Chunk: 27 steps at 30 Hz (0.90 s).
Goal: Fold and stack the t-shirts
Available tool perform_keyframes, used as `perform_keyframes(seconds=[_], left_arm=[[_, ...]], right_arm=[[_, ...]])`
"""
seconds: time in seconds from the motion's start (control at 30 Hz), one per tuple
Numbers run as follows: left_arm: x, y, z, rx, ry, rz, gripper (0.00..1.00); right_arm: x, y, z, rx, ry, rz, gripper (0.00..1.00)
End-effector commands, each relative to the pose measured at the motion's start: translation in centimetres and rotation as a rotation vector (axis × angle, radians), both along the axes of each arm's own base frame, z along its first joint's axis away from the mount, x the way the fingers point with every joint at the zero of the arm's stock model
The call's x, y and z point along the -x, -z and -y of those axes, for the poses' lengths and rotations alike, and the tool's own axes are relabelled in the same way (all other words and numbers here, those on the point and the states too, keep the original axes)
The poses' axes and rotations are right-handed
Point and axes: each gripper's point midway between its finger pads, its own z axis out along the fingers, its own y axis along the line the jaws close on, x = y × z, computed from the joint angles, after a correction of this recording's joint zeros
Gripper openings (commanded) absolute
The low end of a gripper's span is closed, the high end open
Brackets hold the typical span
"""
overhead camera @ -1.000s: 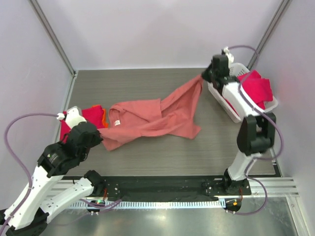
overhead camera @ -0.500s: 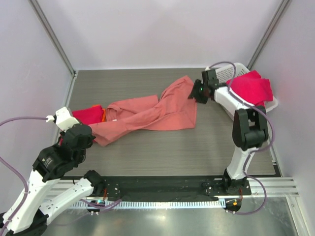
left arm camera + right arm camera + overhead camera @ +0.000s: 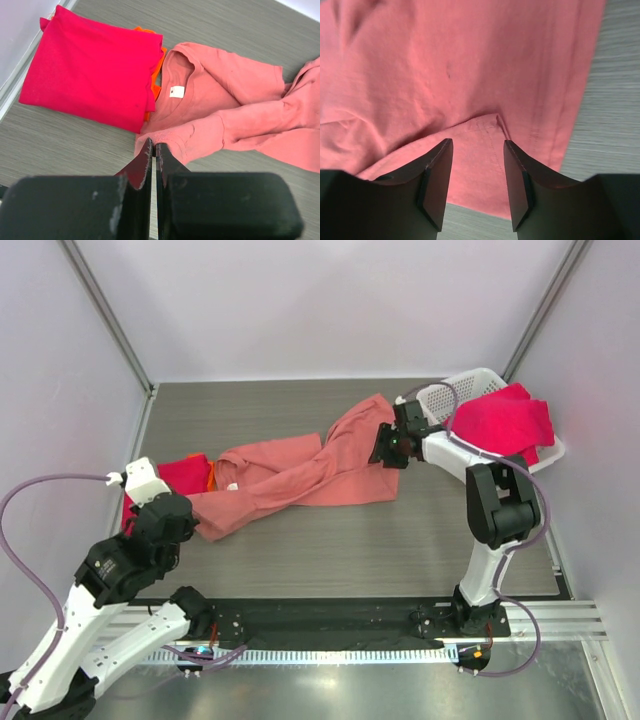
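Note:
A salmon-pink t-shirt (image 3: 300, 475) with a white neck label (image 3: 177, 91) lies crumpled across the table. My left gripper (image 3: 183, 518) is shut, its tips (image 3: 153, 146) pinching the cuff of the near sleeve (image 3: 190, 137). My right gripper (image 3: 385, 448) hovers open just above the shirt's far hem (image 3: 485, 135), one finger on each side of a folded corner, holding nothing. A folded crimson-red t-shirt (image 3: 92, 67) lies at the left edge (image 3: 182, 472). Another red t-shirt (image 3: 505, 420) is heaped in the basket.
A white mesh basket (image 3: 448, 395) stands at the back right, right behind the right arm. An orange cloth edge (image 3: 159, 55) pokes out under the folded red shirt. Walls close in the left, back and right sides.
The right gripper has opened and let go of the pink shirt's hem, then moved left and down. The lifted cloth has dropped flat. The left gripper has shifted slightly, still shut.

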Motion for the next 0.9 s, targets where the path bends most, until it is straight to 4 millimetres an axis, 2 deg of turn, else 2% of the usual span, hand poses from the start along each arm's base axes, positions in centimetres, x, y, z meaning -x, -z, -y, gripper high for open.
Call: perform_keyframes(seconds=[0.0,0.23,0.57,0.8,0.87], left_arm=[[-0.6,-0.3,0.4,-0.002,0.008,0.022,0.0],[-0.7,-0.2,0.5,-0.006,0.016,0.023,0.0],[-0.6,-0.2,0.4,-0.003,0.018,0.027,0.0],[-0.6,-0.2,0.4,-0.002,0.018,0.028,0.0],[-0.7,-0.1,0.4,-0.004,0.018,0.026,0.0]], right_arm=[[-0.9,0.5,-1.2,0.043,-0.035,0.03,0.52],[-0.5,2.6,-0.8,0.123,-0.025,-0.006,0.51],[-1.1,2.2,0.1,0.192,0.002,0.034,0.51],[-0.7,3.4,-1.4,0.16,-0.048,0.002,0.41],[-0.8,3.5,-1.4,0.161,-0.048,0.005,0.33]])
